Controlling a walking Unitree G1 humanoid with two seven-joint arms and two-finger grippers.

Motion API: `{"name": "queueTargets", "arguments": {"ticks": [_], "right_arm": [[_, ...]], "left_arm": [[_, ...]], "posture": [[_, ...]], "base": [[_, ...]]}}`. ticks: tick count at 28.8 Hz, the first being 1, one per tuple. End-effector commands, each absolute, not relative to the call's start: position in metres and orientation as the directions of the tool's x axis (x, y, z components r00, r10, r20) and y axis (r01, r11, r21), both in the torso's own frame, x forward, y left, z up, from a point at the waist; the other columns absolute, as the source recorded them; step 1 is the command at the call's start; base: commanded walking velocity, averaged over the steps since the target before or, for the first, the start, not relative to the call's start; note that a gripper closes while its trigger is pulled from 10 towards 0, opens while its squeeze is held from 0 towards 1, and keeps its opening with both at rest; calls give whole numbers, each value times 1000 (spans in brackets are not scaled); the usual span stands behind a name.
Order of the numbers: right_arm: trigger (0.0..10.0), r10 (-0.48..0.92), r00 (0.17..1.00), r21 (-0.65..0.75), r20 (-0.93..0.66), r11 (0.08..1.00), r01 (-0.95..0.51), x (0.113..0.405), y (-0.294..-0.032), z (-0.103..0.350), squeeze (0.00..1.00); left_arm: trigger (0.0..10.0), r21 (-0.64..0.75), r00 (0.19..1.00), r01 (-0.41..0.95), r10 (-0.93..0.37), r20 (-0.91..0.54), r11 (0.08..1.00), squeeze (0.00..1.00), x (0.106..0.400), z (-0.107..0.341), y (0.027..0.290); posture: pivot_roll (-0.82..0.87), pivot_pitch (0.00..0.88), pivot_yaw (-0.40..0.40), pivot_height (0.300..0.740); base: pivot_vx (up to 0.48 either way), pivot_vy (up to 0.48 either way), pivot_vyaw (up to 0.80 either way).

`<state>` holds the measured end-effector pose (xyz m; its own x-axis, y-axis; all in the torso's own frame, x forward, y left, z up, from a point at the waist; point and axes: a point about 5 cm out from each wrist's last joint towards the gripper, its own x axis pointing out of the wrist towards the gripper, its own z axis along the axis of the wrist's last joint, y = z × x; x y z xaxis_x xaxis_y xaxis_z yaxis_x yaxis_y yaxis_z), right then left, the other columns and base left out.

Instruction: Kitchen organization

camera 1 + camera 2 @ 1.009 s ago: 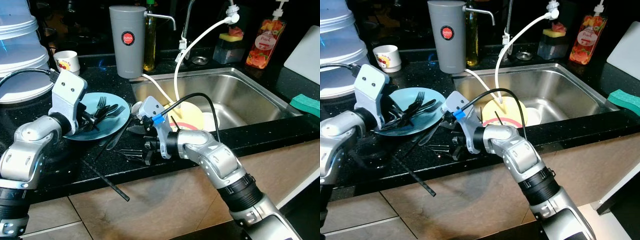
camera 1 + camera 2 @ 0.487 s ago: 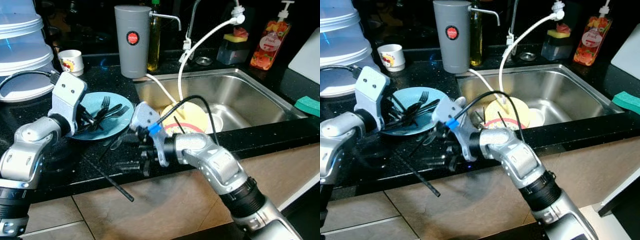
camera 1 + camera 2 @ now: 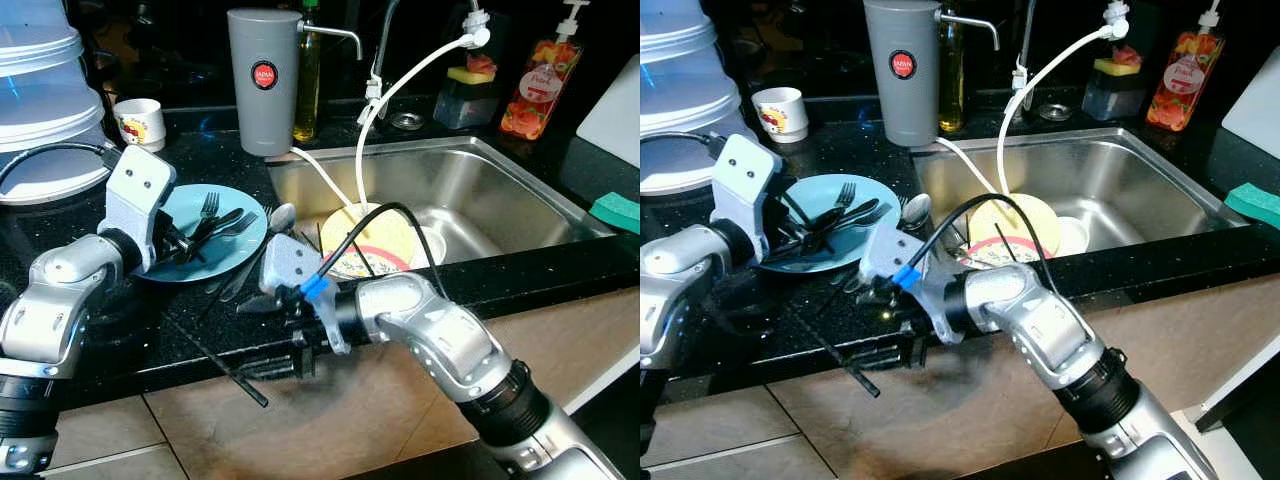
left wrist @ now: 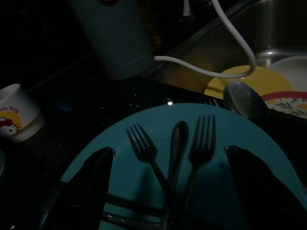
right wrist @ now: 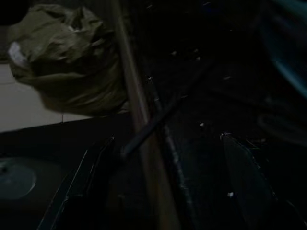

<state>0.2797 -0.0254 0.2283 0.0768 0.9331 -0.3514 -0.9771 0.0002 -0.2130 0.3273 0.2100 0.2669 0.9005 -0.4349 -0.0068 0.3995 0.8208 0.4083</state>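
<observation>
At the near worktop (image 3: pixel 120 345) edge, your chopstick (image 3: pixel 215 357) overhangs.
Your right pincer (image 3: pixel 285 365) gapes empty above it; a nudge tips it floorward. Left pincer (image 3: pixel 180 243) gapes over the plate (image 3: pixel 225 245).

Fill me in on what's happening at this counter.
The robot is sorting cutlery beside the sink. Its left pincer sits at the teal plate, open around the forks lying there. Its right pincer reaches down at the counter's front edge, open over a black chopstick that juts past the edge. A yellow plate sits in the sink.
</observation>
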Motion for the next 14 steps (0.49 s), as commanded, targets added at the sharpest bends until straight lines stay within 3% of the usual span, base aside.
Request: {"name": "queueTargets", "arguments": {"ticks": [1,8,14], "right_arm": [[10000,910,94,-241,-404,-6,-970,278,-23,219,0],[10000,862,190,-349,-469,16,-937,286,-24,209,0],[10000,854,222,-378,-470,33,-925,290,-24,210,0]], "left_arm": [[10000,425,898,417,-437,-54,803,0,326,260,210],[10000,428,895,423,-441,-60,799,0,325,259,209],[10000,429,896,423,-440,-65,798,0,325,259,210]], "posture": [[60,90,-8,740],[60,89,-8,740],[60,96,-10,740]], "base": [[0,0,0],[0,0,0],[0,0,0]]}}
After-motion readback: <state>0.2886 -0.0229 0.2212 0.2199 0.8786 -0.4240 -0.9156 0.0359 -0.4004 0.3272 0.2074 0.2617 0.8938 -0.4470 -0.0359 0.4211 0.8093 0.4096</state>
